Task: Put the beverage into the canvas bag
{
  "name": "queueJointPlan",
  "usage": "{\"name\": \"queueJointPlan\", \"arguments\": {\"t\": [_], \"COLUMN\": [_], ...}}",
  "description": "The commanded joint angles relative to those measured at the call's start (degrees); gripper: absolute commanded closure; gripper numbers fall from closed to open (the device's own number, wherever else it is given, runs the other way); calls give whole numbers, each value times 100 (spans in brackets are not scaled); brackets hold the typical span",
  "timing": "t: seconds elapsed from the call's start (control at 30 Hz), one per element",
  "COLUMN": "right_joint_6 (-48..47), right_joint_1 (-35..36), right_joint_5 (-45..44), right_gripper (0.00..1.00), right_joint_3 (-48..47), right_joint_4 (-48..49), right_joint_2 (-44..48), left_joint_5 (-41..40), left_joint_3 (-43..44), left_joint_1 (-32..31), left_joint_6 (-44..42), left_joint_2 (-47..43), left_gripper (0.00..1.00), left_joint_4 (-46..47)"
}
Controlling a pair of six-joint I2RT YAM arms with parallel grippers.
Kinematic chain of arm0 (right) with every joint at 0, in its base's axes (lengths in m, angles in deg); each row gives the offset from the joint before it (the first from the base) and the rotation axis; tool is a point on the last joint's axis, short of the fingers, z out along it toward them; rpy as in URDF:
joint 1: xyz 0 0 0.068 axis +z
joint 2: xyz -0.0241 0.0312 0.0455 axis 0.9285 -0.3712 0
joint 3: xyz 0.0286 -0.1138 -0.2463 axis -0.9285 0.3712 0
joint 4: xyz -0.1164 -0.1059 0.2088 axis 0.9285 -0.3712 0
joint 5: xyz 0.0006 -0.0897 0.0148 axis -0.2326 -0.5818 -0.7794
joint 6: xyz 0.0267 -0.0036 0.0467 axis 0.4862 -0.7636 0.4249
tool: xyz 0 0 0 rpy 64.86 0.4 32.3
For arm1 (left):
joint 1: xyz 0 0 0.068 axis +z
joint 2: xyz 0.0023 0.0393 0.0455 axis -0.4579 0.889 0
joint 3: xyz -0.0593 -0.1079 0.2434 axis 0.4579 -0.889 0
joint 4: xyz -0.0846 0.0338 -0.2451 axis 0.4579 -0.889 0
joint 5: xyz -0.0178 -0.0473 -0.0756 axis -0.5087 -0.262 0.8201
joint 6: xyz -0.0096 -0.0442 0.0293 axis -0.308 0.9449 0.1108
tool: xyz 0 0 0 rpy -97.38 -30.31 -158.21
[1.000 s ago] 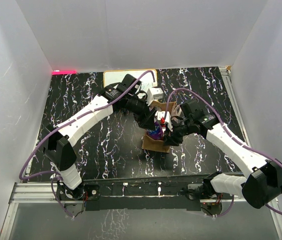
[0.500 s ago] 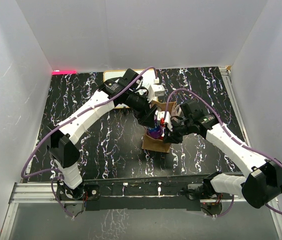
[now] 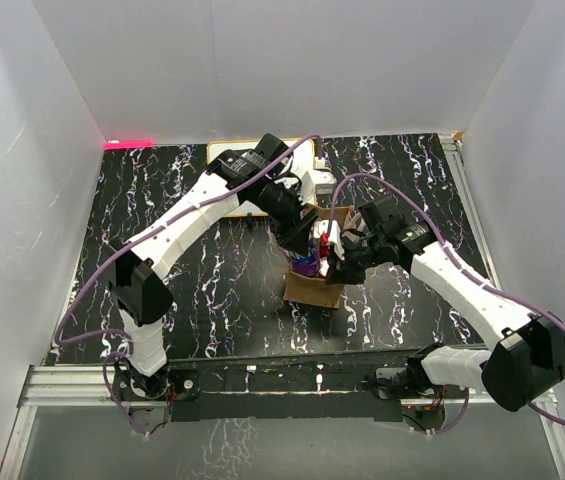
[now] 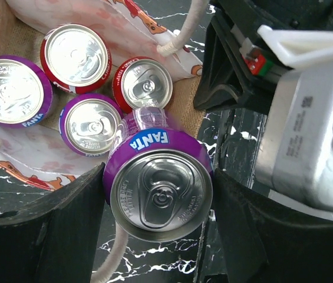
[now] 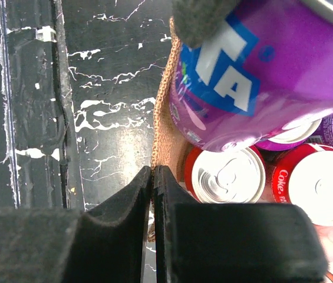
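My left gripper (image 3: 305, 245) (image 4: 157, 191) is shut on a purple Fanta can (image 4: 157, 177) and holds it upright just above the open canvas bag (image 3: 314, 288). The bag's red-and-white patterned lining (image 4: 145, 23) and a cream handle (image 4: 187, 29) show in the left wrist view. Several cans stand inside, purple Fanta (image 4: 13, 91) and red Coke (image 4: 75, 56). My right gripper (image 3: 334, 262) (image 5: 153, 175) is shut on the bag's brown rim (image 5: 165, 130) on its right side. The held can (image 5: 254, 76) hangs over the red cans (image 5: 228, 175) in the right wrist view.
A white framed whiteboard (image 3: 247, 155) lies at the back of the black marbled table (image 3: 162, 200), partly under the left arm. White walls enclose the table on three sides. The two arms meet over the bag near the table's middle.
The left gripper has barely moved, keeping the Fanta can over the bag's opening. The right gripper has just shut on the bag's rim.
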Motion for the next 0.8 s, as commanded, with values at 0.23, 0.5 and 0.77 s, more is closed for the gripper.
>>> {"name": "queueJointPlan", "arguments": {"t": [0.23, 0.5, 0.77], "right_joint_6": [93, 219, 269], "right_joint_1": [-3, -7, -15], "right_joint_5": [367, 321, 253], "right_gripper": [92, 92, 92], "right_joint_3": [-335, -377, -454], "right_joint_4": [77, 308, 499], "right_joint_2": [71, 128, 179], "left_joint_5": [566, 963, 1127], "left_joint_3": [1015, 1088, 1674], "left_joint_1": [-62, -123, -133], "left_joint_6": [-649, -692, -1150], "left_joint_2": [400, 654, 1074], "left_gripper": [100, 100, 100], "left_joint_4": [-1150, -1406, -2213]}}
